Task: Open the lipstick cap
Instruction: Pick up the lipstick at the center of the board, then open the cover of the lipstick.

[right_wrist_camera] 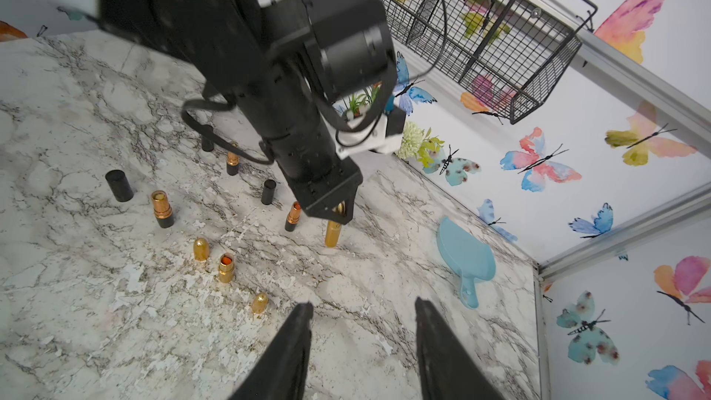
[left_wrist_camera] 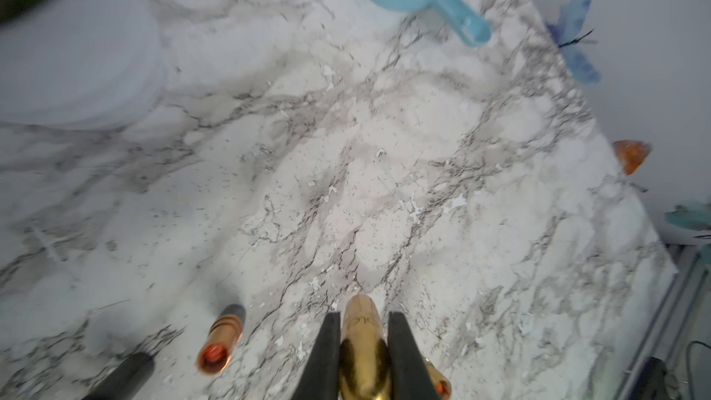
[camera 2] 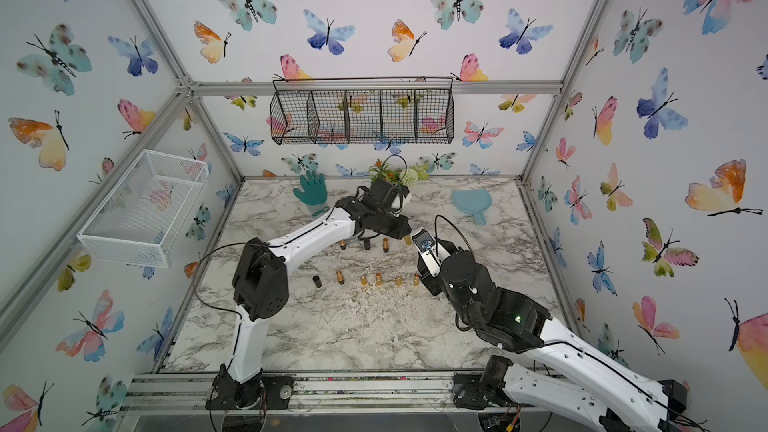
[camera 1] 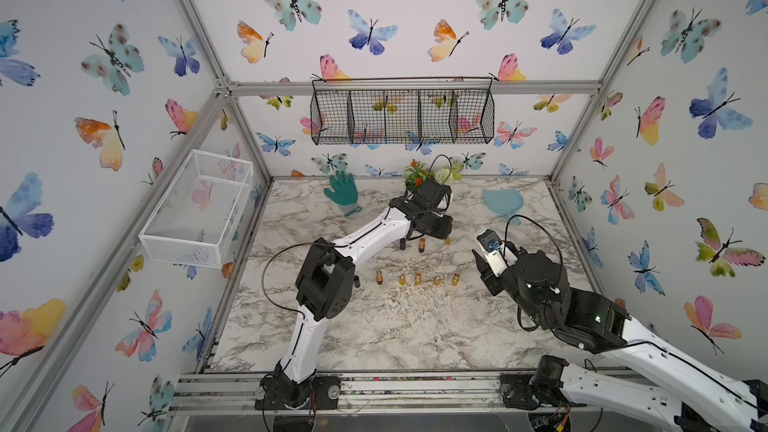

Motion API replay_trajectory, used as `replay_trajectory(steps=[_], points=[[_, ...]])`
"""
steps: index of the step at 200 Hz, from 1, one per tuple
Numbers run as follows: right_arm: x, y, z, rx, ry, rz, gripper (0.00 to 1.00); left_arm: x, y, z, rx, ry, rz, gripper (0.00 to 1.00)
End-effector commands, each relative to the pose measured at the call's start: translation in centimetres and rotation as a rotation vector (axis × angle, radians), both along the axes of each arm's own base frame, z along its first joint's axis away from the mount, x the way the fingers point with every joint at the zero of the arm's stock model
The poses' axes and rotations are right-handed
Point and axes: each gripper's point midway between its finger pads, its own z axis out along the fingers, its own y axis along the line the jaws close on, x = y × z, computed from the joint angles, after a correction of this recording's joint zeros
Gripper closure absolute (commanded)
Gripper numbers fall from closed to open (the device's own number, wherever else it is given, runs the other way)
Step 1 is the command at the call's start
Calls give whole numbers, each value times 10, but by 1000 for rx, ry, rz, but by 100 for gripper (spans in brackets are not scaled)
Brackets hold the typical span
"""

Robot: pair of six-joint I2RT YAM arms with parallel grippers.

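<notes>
1. Standing upright at the left of the marble table (camera 1: 374, 334), a loose black cap (camera 2: 318, 281) sits apart from every tube. It looks parked there to stay out of the working area.
2. To its right, the row of gold lipsticks (camera 1: 417, 279) stands upright with gaps between the tubes. That spacing probably lets jaws come down on one tube without knocking its neighbours. At least one shows its red stick, while others wear rounded caps.
3. Behind the row, the left gripper (left_wrist_camera: 364, 317) is clamped from above on the gold lipstick (right_wrist_camera: 332, 234), the task's tube. Its upper part is inside the jaws and its lower end is at the table, though actual contact is unclear. This grip seems meant to anchor the tube so its two parts can be pulled apart.
4. The right gripper (right_wrist_camera: 363, 305) hovers near, jaws apart and empty, pointing toward the held tube. It appears ready to take the free end.
5. The blue dustpan lies flat at the far right, well apart from the work.
</notes>
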Motion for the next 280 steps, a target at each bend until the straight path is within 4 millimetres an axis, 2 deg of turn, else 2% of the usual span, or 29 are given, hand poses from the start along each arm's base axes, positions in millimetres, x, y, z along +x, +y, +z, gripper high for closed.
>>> replay_trajectory(steps=[1, 36, 71, 107, 142, 183, 215, 255, 280], points=[[-1, 16, 30, 85, -47, 63, 55, -32, 19, 79, -193, 13, -66, 95], [-4, 53, 30, 127, -41, 201, 55, -69, 69, 121, -385, 138, -133, 95], [-5, 108, 16, 137, 18, 374, 56, -102, 104, 141, -448, 155, -143, 95], [-1, 135, 20, 146, 6, 442, 53, -122, 136, 149, -481, 126, -104, 94], [3, 153, 16, 141, 17, 476, 54, -137, 144, 152, -495, 124, -129, 94], [5, 164, 16, 155, 15, 497, 57, -143, 146, 147, -480, 134, -144, 94], [7, 169, 14, 149, 18, 505, 69, -143, 146, 147, -480, 131, -147, 94], [7, 167, 10, 127, 18, 502, 96, -139, 147, 143, -469, 138, -134, 96], [10, 157, 3, 94, 16, 460, 98, -134, 150, 148, -469, 120, -124, 100]])
